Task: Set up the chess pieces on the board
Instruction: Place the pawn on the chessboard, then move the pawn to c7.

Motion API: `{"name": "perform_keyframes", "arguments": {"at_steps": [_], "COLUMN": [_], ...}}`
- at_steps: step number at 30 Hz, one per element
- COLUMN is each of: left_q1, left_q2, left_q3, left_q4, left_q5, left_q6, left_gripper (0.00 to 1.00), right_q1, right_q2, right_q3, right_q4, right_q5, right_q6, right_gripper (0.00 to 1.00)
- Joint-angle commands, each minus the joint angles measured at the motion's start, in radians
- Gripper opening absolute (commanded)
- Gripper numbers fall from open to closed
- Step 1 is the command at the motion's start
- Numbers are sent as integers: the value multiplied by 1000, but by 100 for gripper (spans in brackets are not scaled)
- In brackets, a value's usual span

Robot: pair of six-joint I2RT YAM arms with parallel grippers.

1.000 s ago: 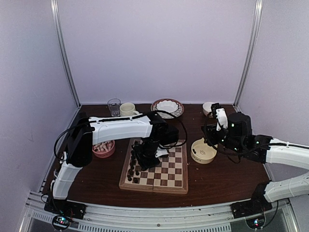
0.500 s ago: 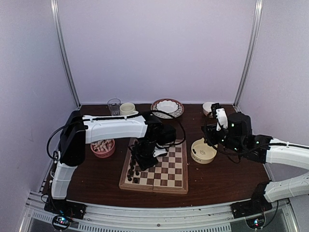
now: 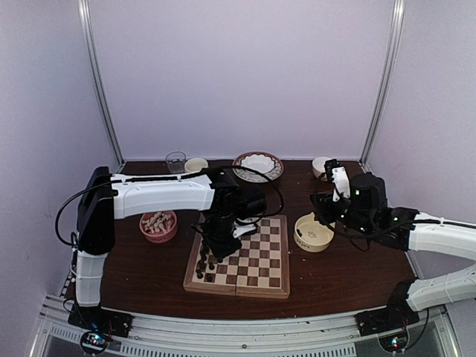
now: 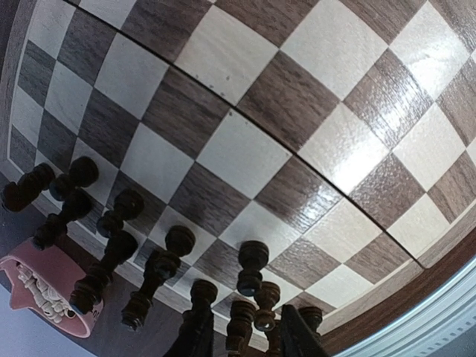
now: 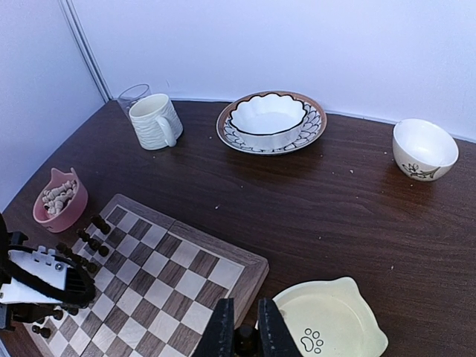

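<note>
Filling the dark side's two rows looks like the step in hand. The square wooden folding board (image 3: 260, 264), chequered tan and brown with a reddish border, lies flat. The small near-black turned chess pieces (image 4: 167, 253) stand crowded in two lines along its left edge, and the rest of its squares are bare. The left gripper (image 4: 247, 341) hangs right over that crowd. Its two dark fingers stand partly apart with a few pieces between them, and gaps show on either side, so it seems to have hold of nothing.

The right gripper (image 5: 243, 335) hovers just off the board's right edge, beside a pale yellow cat-shaped ceramic dish (image 5: 327, 320) that shows a paw print inside. Its fingers are pressed together. Something dark sits at their tips, but I cannot tell whether that is a piece.

The pale cream chess pieces (image 5: 56, 195) lie heaped in a small pink cat-eared bowl (image 5: 52, 218) just left of the board, none of them set out yet. By my reckoning the task is near its halfway mark.

The next move calls for the left gripper to rise straight up, since any sideways drift could topple the close-packed dark pieces. After that it probably goes to the pink bowl for one cream piece, gripped upright and carried across to the board's empty right edge.
</note>
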Motion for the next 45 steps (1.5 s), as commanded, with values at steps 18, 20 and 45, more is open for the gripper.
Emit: {"name": "perform_keyframes", "arguments": {"at_steps": [18, 20, 45], "left_q1": [-2, -2, -1], "left_q2": [38, 39, 50], "left_q3": [-13, -14, -28], "left_q4": [41, 44, 47], "left_q5": [12, 12, -8], "left_q6": [13, 14, 14], "left_gripper": [29, 29, 12], "right_q1": [-5, -6, -8], "right_q2": [-13, -13, -12], "right_q3": [1, 0, 0], "right_q4": [3, 3, 3], "right_q5": [1, 1, -2], "right_q6": [5, 6, 5], "right_gripper": [7, 7, 7]}}
